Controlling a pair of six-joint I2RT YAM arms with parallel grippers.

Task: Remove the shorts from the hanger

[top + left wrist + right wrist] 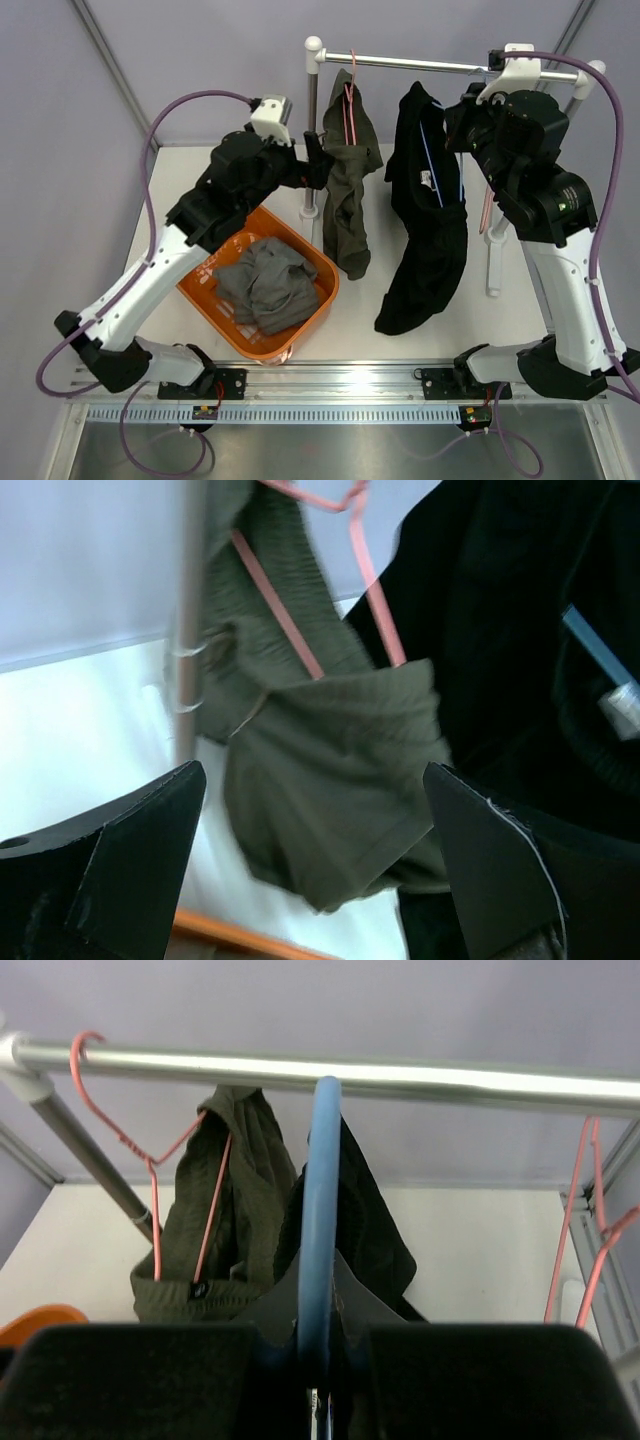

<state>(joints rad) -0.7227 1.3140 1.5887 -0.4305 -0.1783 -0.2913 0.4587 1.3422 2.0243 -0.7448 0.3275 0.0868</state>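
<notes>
On the rail point(420, 66) at the back of the table, the olive shorts point(348, 190) are hanging from a pink hanger point(349, 110) near the left post. The left gripper point(318, 170) is hovering just beside them with its jaws standing wide apart, facing the cloth and holding nothing. To the right, a black garment point(425, 230) is hanging on a blue hanger point(320, 1210), apparently touching the olive shorts. The right gripper point(465, 115) is sitting just under the rail, its fingers clamping the neck of the blue hanger. An orange basket point(305, 243) is sitting below the left arm, holding grey clothes point(265, 280). A second pink hanger point(585, 1230) is hanging empty by the right post.
</notes>
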